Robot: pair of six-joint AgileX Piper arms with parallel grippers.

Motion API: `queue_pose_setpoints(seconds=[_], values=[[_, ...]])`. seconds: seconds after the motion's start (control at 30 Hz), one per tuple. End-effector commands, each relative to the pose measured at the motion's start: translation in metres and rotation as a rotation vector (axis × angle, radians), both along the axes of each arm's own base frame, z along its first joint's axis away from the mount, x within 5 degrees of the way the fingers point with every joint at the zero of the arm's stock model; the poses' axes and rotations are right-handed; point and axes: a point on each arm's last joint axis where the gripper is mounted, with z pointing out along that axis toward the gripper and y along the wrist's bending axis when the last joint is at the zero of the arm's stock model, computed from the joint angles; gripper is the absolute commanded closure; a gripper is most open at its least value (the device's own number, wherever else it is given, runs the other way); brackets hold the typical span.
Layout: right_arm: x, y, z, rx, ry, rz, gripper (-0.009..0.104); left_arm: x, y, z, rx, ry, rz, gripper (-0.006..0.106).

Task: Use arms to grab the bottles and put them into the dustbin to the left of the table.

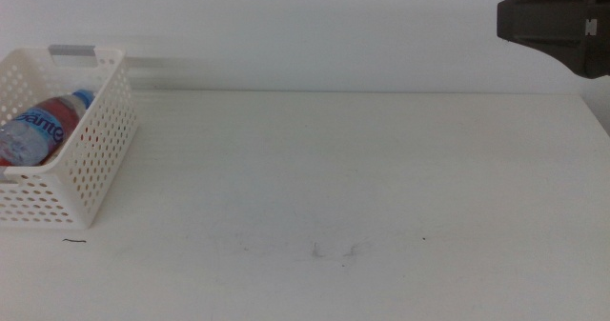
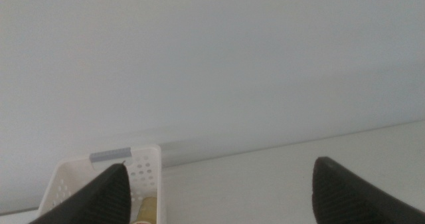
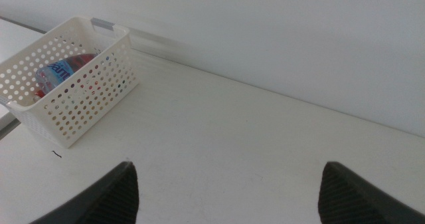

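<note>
The white perforated dustbin [image 1: 91, 159] with a grey handle bar stands at the table's left edge. The blue-capped, blue-labelled water bottle [image 1: 43, 129] lies inside it, and it also shows in the right wrist view [image 3: 61, 71]. Red patches beside it may be the soda can; I cannot tell. In the left wrist view a strip of yellow [image 2: 147, 212] shows inside the dustbin [image 2: 143, 167]. My left gripper [image 2: 219, 184] is open and empty, above the dustbin's near side. My right gripper [image 3: 229, 184] is open and empty, high over the table [image 1: 362, 188]. Part of the right arm [image 1: 558, 21] shows at the upper right.
The white tabletop carries only faint dark scuff marks [image 1: 334, 250] near the front and a small dark mark [image 1: 73, 240] in front of the dustbin [image 3: 73, 84]. A pale wall runs behind the table. The table's right edge shows at the far right.
</note>
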Motion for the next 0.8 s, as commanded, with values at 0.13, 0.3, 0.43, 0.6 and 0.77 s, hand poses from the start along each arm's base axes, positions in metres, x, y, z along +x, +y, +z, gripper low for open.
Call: queue_pose_setpoints(seconds=[0.13, 0.3, 0.43, 0.6, 0.77], values=[[0.0, 0.0, 0.001, -0.003, -0.016, 0.0, 0.014, -0.003, 0.0, 0.002, -0.01, -0.029, -0.005, 0.007], [0.0, 0.0, 0.0, 0.002, -0.009, 0.003, 0.014, -0.001, 0.0, -0.003, -0.001, -0.022, -0.004, 0.007], [-0.003, -0.007, -0.028, -0.014, -0.009, -0.023, 0.014, -0.008, -0.002, -0.038, -0.056, -0.005, -0.027, 0.007], [-0.02, -0.039, -0.103, 0.009, -0.043, -0.139, 0.014, -0.031, 0.007, -0.128, -0.093, 0.051, 0.015, 0.007], [-0.051, -0.069, -0.171, 0.008, -0.09, -0.268, 0.014, -0.057, 0.016, -0.212, -0.087, 0.097, 0.092, 0.007]])
